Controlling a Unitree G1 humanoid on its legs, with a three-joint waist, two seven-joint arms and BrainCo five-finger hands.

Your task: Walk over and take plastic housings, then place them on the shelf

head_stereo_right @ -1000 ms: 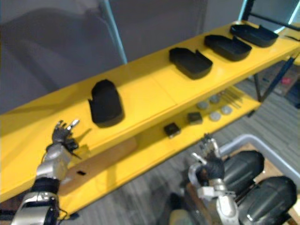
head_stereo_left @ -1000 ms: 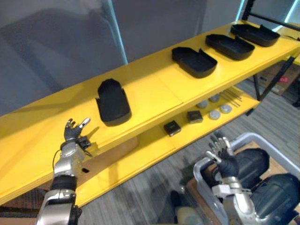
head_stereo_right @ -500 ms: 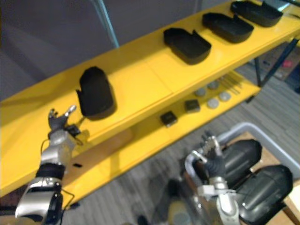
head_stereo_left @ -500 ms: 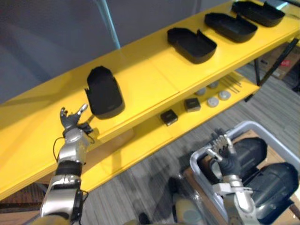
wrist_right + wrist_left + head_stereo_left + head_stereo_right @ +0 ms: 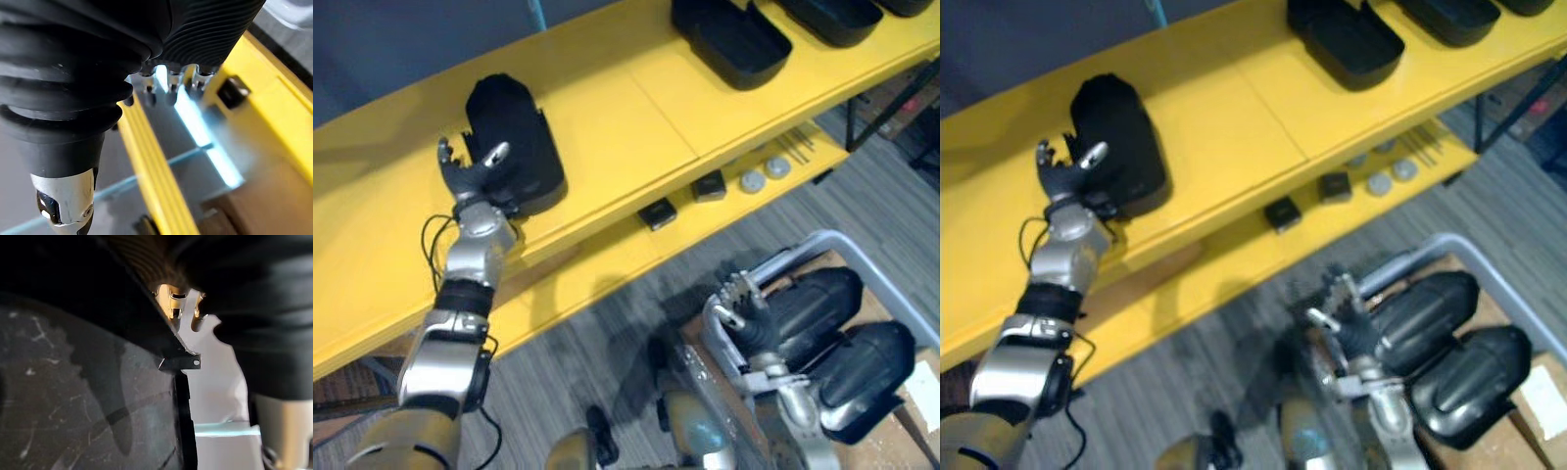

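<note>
Nearest in, the right hand [image 5: 751, 331] is hovering at the near rim of the grey bin [image 5: 847, 245], fingers relaxed and upright, gripping nothing. Two dark rounded housings [image 5: 811, 305] are lying side by side in that bin, just beyond the hand.

Going up past the lower shelf [image 5: 617, 250], small black boxes [image 5: 658, 213] and grey discs [image 5: 751, 180] are sitting along it.

Now the left hand [image 5: 470, 181] is raised at the front of the top shelf [image 5: 626, 117], fingers spread straight, thumb out, holding nothing. The black housing [image 5: 514, 137] is lying flat on that shelf right beside the hand, on its thumb side. Its long axis is running from the shelf's front edge toward the back, leaning slightly left, narrower end pointing away. The thumb is overlapping its near flank, but I can't tell whether it's touching it. In the left wrist view the fingers [image 5: 171, 301] are showing just past its scuffed shell.

Farther right, more black housings [image 5: 732, 37] are sitting hollow side up.
</note>
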